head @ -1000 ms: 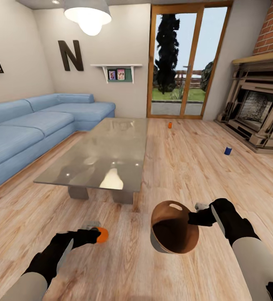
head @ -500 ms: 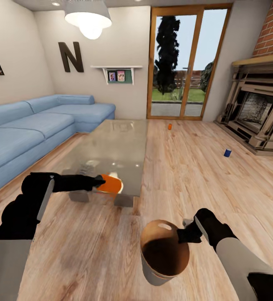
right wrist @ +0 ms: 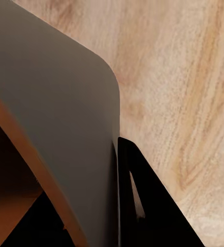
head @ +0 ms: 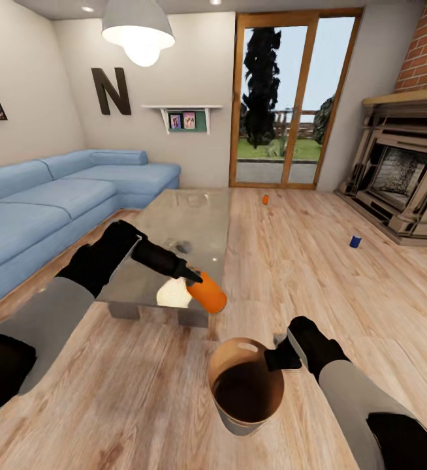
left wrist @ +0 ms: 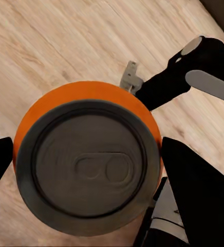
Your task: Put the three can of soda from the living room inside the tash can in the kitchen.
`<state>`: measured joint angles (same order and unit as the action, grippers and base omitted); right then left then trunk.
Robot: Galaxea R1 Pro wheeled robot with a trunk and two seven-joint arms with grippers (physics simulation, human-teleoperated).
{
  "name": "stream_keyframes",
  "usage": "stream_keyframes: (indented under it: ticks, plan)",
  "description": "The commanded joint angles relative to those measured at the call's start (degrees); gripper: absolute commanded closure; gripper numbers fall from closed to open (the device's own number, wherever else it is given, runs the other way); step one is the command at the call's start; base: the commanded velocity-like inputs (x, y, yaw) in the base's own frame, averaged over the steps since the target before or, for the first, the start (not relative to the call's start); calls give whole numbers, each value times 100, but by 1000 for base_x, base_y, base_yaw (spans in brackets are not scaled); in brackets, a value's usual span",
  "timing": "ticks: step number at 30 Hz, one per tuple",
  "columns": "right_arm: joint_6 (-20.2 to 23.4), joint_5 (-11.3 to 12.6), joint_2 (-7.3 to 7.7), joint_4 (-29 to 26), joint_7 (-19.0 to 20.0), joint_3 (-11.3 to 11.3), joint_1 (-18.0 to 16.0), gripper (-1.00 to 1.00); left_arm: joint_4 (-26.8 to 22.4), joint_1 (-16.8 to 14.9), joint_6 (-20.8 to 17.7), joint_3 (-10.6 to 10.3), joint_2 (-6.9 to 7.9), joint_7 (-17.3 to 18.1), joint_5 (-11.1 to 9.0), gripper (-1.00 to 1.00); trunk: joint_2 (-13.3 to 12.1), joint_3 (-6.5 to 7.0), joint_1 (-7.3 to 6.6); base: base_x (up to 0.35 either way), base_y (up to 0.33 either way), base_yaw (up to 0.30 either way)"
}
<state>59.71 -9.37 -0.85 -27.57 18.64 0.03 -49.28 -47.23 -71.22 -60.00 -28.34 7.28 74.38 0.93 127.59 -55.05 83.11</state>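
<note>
Status: I am in the living room, working the first of three cans.

Left tool (head: pixel 197 279) is pinched on an orange can (head: pixel 207 295), one finger on each side of the body as seen in the left wrist view. The can (left wrist: pixel 89 162) hangs in the air, tilted, in front of the near edge of the glass tabletop (head: pixel 194 215), touching nothing but the fingers.

Right tool (head: pixel 273 358) grips the rim of the trash can (head: pixel 245 386); in the right wrist view a finger (right wrist: pixel 143 206) lies against the grey outer wall (right wrist: pixel 55 118), so I take it as clamped on that rim. The bin's mouth faces up and towards me, its brown interior visible.

From the bin, the held can sits at about 11 o'clock and higher, not yet over the opening.

Outstanding items: a second orange can (head: pixel 265 199) stands on the floor at 12 o'clock near the glass doors (head: pixel 285 98); the blue can (head: pixel 355 241) stands at 2 o'clock, near the fireplace (head: pixel 403 176). Both are well apart from the robot.

Judgement: the step in hand is depositing the first can. The next move calls for carrying it towards 5 o'clock until it is squarely above the mouth, then lowering before letting go; a release from here would likely miss or strike the rim.
</note>
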Motion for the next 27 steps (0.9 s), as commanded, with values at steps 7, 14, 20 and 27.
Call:
stream_keyframes:
  ticks: [7, 14, 20, 27]
  plan:
    - [29, 206, -22, 222, 34, -26, -507, 100, 598, -292, 0, -667, -593, -222, -4, 100, 1, 0, -1, 0, 0, 0]
    - [29, 216, -6, 858, 35, -51, -1058, 100, 602, -304, 0, -717, -706, -302, -5, 100, 1, 0, -1, 0, 0, 0]
    - [29, 216, -36, 914, 34, -66, -1222, 100, 605, -290, 0, -1046, -790, -322, -8, 100, 1, 0, -1, 0, 0, 0]
    - [29, 216, -154, 1000, 27, -73, -1353, 100, 667, -4, 30, -1314, -1081, -1037, -6, 100, 1, 0, -1, 0, 0, 0]
